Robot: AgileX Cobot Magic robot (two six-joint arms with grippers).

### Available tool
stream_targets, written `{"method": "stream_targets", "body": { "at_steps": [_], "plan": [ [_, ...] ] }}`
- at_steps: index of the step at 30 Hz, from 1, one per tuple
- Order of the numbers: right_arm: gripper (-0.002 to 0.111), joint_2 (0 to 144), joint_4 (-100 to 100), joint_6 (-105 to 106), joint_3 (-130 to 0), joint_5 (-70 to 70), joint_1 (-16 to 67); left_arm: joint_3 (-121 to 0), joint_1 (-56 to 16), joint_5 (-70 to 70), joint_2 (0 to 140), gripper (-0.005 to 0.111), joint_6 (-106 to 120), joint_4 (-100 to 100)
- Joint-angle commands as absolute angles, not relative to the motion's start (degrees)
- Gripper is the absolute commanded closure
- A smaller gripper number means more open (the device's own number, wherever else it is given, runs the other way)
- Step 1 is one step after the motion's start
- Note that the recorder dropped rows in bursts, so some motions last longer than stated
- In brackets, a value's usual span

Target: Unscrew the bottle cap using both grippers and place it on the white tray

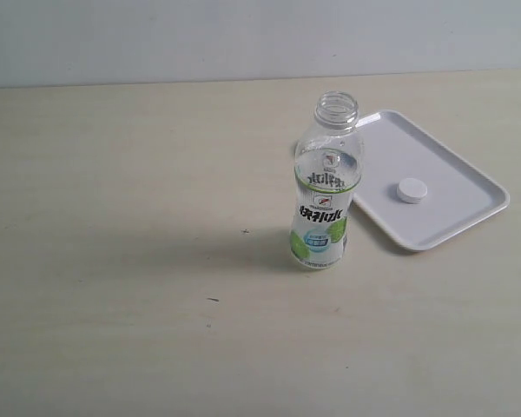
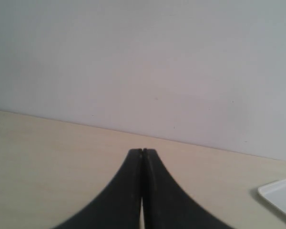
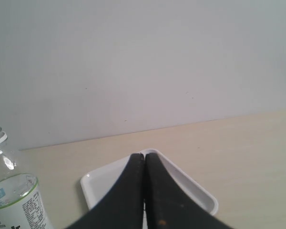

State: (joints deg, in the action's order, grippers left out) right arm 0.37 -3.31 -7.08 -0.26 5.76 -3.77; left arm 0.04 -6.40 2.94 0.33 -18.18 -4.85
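The clear bottle with its white-and-green label stands upright on the table, its threaded neck bare. The small white bottle cap lies on the white tray, just right of the bottle. Neither gripper shows in the exterior view. In the left wrist view my left gripper is shut with nothing in it, above bare table, and a corner of the tray shows. My right gripper is shut and empty too, in front of the tray, with the bottle off to one side. The cap is hidden in both wrist views.
The light wooden table ends at a pale wall behind. Apart from the bottle and tray, only a few small dark specks mark the tabletop.
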Motion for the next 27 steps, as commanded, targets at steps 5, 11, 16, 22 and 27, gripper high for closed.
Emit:
{"method": "stream_targets", "body": {
  "at_steps": [5, 11, 16, 22, 27],
  "plan": [
    [0.108, 0.0, -2.81, -7.23, 0.0, 5.04, -4.01, 0.0, -6.27, 2.84, 0.0, 0.107, -17.81, -4.31],
    [0.108, 0.0, -2.81, -7.23, 0.0, 5.04, -4.01, 0.0, -6.27, 3.79, 0.0, 0.107, -17.81, -4.31],
    [0.108, 0.0, -2.81, -7.23, 0.0, 5.04, -4.01, 0.0, -6.27, 4.62, 0.0, 0.107, -17.81, -4.31],
    [0.108, 0.0, -2.81, -7.23, 0.0, 5.04, -4.01, 0.0, -6.27, 4.62, 0.0, 0.107, -17.81, -4.31],
    [0.108, 0.0, -2.81, -7.23, 0.0, 5.04, -4.01, 0.0, -6.27, 4.62, 0.0, 0.107, -17.81, -4.31]
  ]
}}
